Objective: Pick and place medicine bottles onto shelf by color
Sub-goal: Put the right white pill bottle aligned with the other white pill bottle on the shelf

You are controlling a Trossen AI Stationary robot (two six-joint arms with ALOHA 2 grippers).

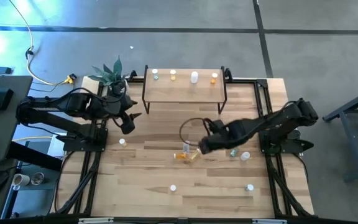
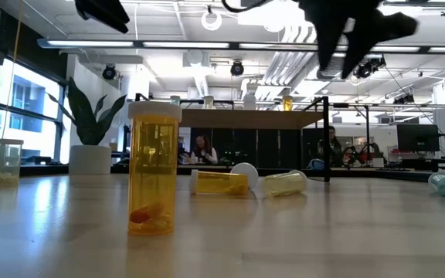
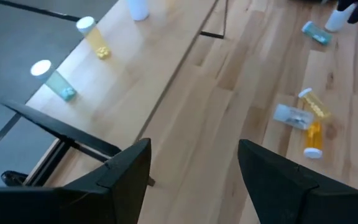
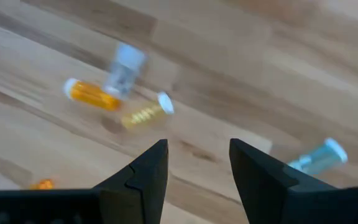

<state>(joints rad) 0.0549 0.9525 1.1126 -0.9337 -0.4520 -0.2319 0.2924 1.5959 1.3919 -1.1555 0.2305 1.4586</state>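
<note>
So the right gripper [image 1: 199,147] moves spread and empty just right of the tipped bottles [image 1: 187,155] mid-counter. Four already stand on the shelf [image 1: 184,91]. Left gripper [image 1: 128,124] waits nearby, spread too.

Daylight enters from the tall windows [image 2: 14,108] on the room's left side in the low view, and long ceiling strip lights [image 2: 207,45] behind the shelf [image 2: 246,118] add an even, bright wash. In the high view a pale glare patch [image 1: 2,43] lies on the grey floor well to the left of the shelf. The worktop [image 1: 185,180] is evenly lit, with only faint, soft shadows under the arms. In the low view the nearest orange bottle [image 2: 154,167] is sharp, while the people and desks beyond the shelf are soft. The right wrist view is smeared by motion blur; its bottles [image 4: 123,93] look streaked. The left wrist view is moderately sharp.
</note>
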